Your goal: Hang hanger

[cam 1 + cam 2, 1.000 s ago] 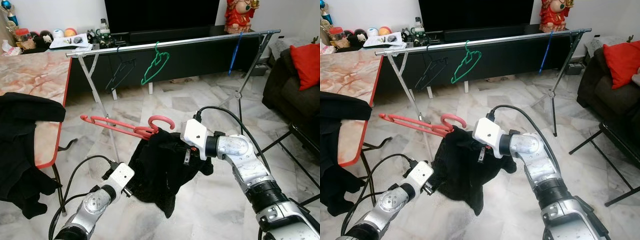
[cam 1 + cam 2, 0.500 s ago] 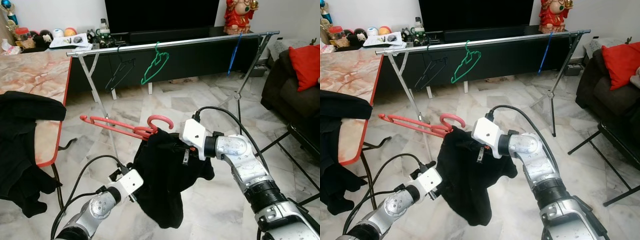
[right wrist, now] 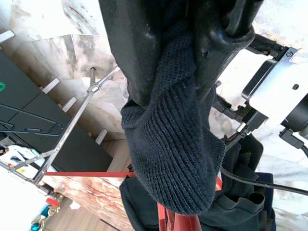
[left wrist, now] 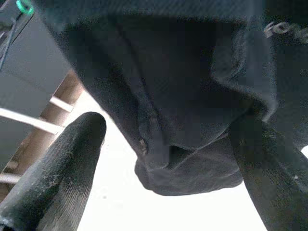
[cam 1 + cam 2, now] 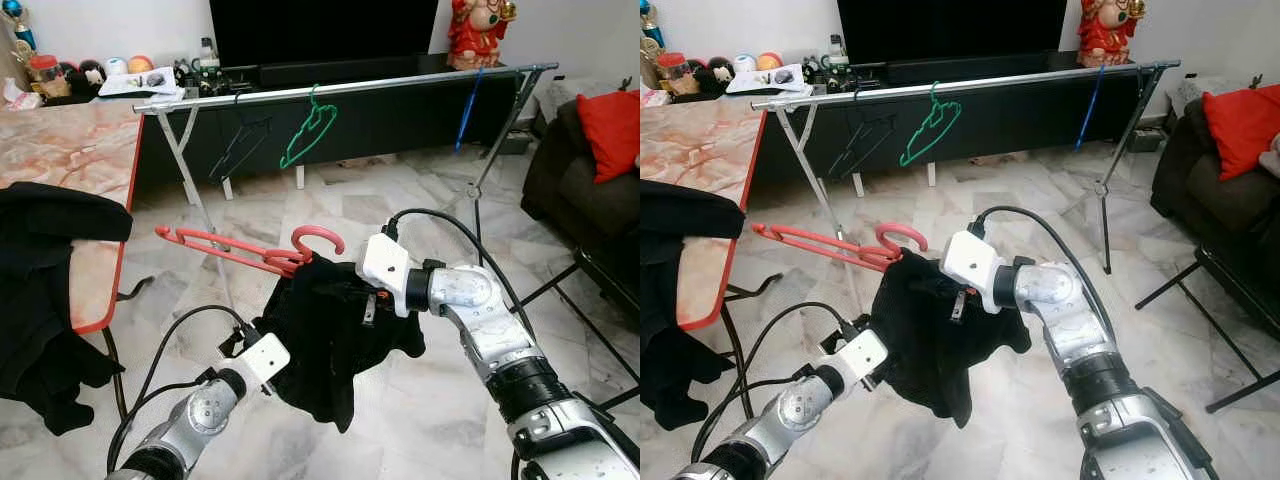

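Rail [image 5: 400,82] free between green hanger [image 5: 306,130] and blue hanger [image 5: 467,108].

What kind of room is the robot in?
Most likely a living room at home. A big black TV stands on a low cabinet, a dark sofa with a red cushion sits to one side, and a metal clothes rack stands on the marble floor.

Marble-tile floor [image 5: 330,190], pale and glossy. Black TV [image 5: 320,28] on a low dark cabinet [image 5: 400,110], top centre. Marble table [image 5: 60,160] with red edge, left. Dark sofa [image 5: 570,180] with red cushion [image 5: 612,128], right. White walls.
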`<state>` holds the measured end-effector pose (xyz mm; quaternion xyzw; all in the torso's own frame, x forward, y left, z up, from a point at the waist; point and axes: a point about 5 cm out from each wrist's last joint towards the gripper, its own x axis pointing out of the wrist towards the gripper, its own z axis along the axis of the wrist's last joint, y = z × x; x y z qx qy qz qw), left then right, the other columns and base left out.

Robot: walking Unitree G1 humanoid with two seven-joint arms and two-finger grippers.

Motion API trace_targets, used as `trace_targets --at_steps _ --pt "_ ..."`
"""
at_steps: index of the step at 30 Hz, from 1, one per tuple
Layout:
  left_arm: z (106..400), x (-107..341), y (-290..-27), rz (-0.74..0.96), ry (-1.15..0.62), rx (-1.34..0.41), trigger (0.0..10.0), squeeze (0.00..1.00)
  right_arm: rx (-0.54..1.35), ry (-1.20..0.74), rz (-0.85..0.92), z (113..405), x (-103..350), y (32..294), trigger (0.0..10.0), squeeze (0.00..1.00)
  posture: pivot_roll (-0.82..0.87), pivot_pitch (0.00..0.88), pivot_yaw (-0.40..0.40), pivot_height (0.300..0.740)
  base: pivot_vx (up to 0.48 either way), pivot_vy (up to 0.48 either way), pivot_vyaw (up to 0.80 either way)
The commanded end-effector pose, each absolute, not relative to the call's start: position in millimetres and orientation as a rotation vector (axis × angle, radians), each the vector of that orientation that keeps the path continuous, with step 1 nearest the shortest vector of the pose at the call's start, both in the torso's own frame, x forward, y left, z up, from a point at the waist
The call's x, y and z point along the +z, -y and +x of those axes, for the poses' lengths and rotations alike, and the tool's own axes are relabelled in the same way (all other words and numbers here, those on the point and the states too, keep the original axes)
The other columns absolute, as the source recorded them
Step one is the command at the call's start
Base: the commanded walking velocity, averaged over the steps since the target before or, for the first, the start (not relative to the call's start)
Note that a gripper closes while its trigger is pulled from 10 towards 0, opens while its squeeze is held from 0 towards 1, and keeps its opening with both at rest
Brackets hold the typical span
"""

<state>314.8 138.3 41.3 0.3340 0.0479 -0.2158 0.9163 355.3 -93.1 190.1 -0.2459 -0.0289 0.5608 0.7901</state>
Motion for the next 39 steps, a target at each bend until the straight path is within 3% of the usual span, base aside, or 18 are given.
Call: trace_targets --at_steps 1,16,27,28,29,30,39 --pt "315.4 39.5 -139.1 0.704 -0.115 -0.436 10.0 0.0 1.213 0.156 -0.528 356.0 212.0 86.6 10.0 0.0 -0.01 0.061 0.015 0.74 0.0 0.0 0.0" --pt "312.6 31.9 -140.4 0.753 -0.152 -0.435 10.0 0.0 1.217 0.153 -0.529 356.0 212.5 85.5 10.0 0.0 -0.01 0.07 0.009 0.74 0.0 0.0 0.0" --pt "320.9 42.2 -142.7 0.709 -0.107 -0.331 10.0 0.0 1.219 0.153 -0.526 355.2 212.7 85.7 10.0 0.0 -0.01 0.071 0.009 0.74 0.0 0.0 0.0" --pt "320.9 42.7 -143.1 0.7 -0.104 -0.329 7.9 0.0 1.219 0.152 -0.525 355.1 212.4 85.8 10.0 0.0 -0.01 0.071 0.009 0.74 0.0 0.0 0.0" --pt "320.8 42.8 -143.5 0.694 -0.103 -0.328 3.5 0.0 1.219 0.151 -0.525 355.1 212.0 85.8 10.0 0.0 -0.01 0.071 0.009 0.74 0.0 0.0 0.0" --pt "320.0 42.9 -144.4 0.677 -0.099 -0.329 0.0 0.0 1.218 0.148 -0.524 355.2 211.0 86.0 10.0 0.0 -0.01 0.071 0.009 0.74 0.0 0.0 0.0" --pt "318.2 43.1 -141.9 0.653 -0.079 -0.338 0.0 0.0 1.213 0.144 -0.518 355.6 209.6 86.0 10.0 0.0 -0.01 0.071 0.009 0.74 0.0 0.0 0.0"
